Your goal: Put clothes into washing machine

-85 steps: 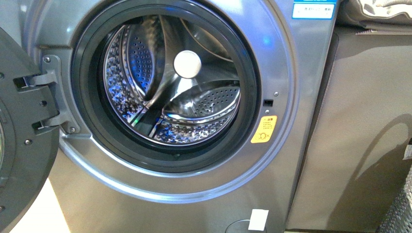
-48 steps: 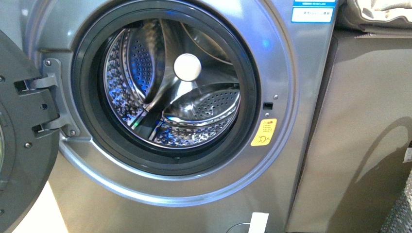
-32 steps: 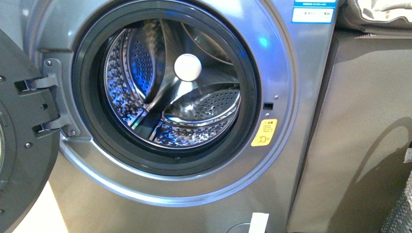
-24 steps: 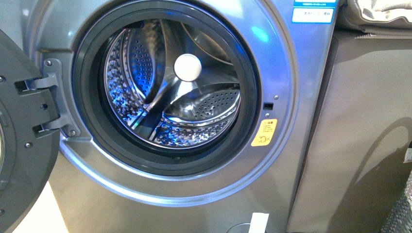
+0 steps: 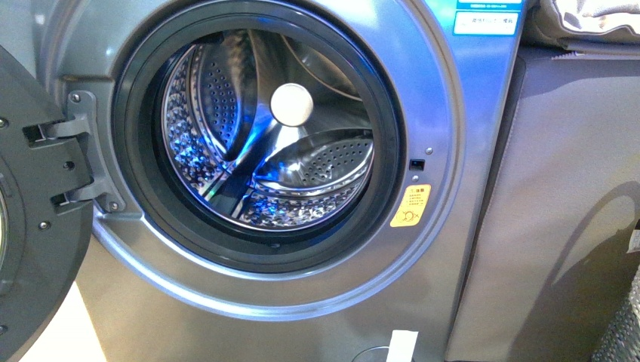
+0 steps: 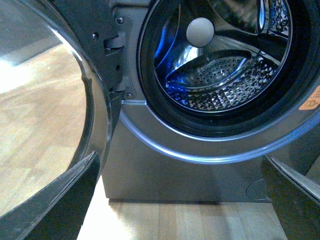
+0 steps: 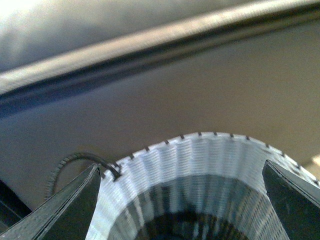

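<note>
Steel drum [image 5: 264, 151] of the one washing machine [image 5: 302, 302] glints with blue light. Its single dark door [image 5: 38, 226] hangs wide at 9 o'clock of the porthole, with one yellow sticker [image 5: 410, 205] at 4 o'clock. Left gripper [image 6: 179, 156] has both fingers [image 6: 75, 195] spread far apart, holding nothing, facing the machine's front. Right gripper [image 7: 180, 165] is likewise spread and grips nothing, over the rim of one woven basket [image 7: 200, 160]. Only its wrist view shows that clearly; the front view catches a corner at 4 o'clock, beside one grey-brown cabinet [image 5: 558, 211]. Whether clothes lie in the basket's dark, blurred inside cannot be told
</note>
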Available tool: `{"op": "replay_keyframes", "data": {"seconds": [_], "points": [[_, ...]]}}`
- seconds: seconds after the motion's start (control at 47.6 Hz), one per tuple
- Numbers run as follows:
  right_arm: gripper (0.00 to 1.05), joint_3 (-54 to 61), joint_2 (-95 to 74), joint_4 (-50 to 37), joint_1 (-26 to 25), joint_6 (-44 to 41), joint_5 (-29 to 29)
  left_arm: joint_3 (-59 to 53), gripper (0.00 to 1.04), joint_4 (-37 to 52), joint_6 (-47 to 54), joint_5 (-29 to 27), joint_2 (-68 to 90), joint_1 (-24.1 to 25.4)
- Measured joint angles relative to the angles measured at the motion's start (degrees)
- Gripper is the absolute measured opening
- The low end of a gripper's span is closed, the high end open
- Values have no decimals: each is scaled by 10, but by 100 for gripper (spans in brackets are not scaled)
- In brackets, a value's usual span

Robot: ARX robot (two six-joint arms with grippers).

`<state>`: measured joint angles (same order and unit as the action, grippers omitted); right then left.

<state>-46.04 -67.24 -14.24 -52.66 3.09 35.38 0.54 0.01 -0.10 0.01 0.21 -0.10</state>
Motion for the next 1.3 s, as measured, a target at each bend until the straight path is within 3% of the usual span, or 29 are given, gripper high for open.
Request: {"op": "replay_keyframes", "data": {"seconds": [0.147,0.21,0.609,1.301], "points": [[97,-85,-107,185,4,-58,-68,0,98,0,0,0,0,0],[97,-99,-153,225,6,-85,-101,0,98,0,0,0,0,0],[97,-129,-413,165,15,-143,-199,0,98,0,0,0,0,0],[97,-267,-729,137,134,-36,-278,0,98,0,0,0,0,0]]}}
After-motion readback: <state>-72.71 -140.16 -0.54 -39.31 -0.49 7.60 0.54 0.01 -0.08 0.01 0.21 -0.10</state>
